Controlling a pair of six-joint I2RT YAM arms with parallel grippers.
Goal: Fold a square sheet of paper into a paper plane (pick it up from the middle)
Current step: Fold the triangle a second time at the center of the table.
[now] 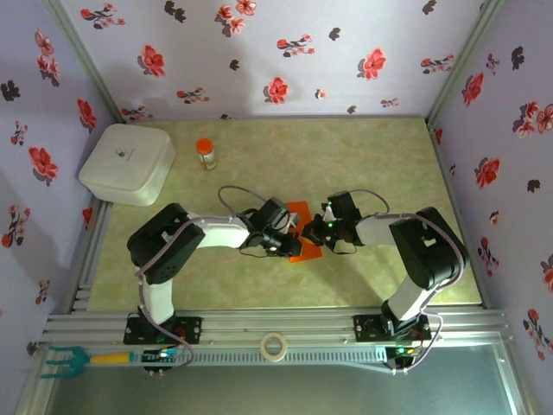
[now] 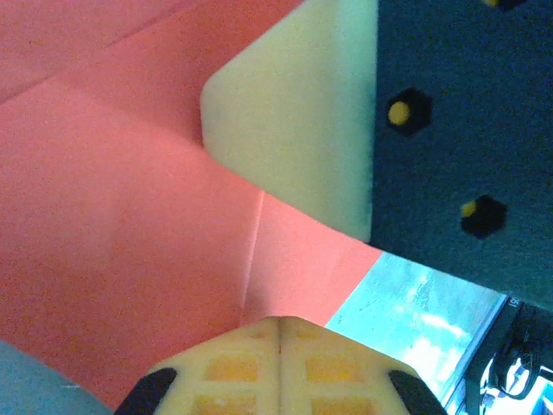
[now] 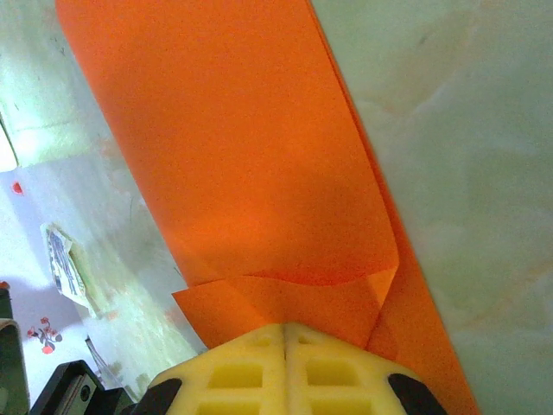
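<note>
On the pale green bench (image 1: 259,285) the left hand (image 1: 285,235) is clenched at the left edge of the thin bright orange square sheet of paper (image 1: 301,214), which lies as a folded band between both hands, touching each. The right hand (image 1: 322,227), also clenched, sits at the band's right long edge, about midway along, and I cannot tell whether either hand pinches or only presses. The band's long axis runs across the right hand's tips, so I judge any next crease follows that line.
</note>
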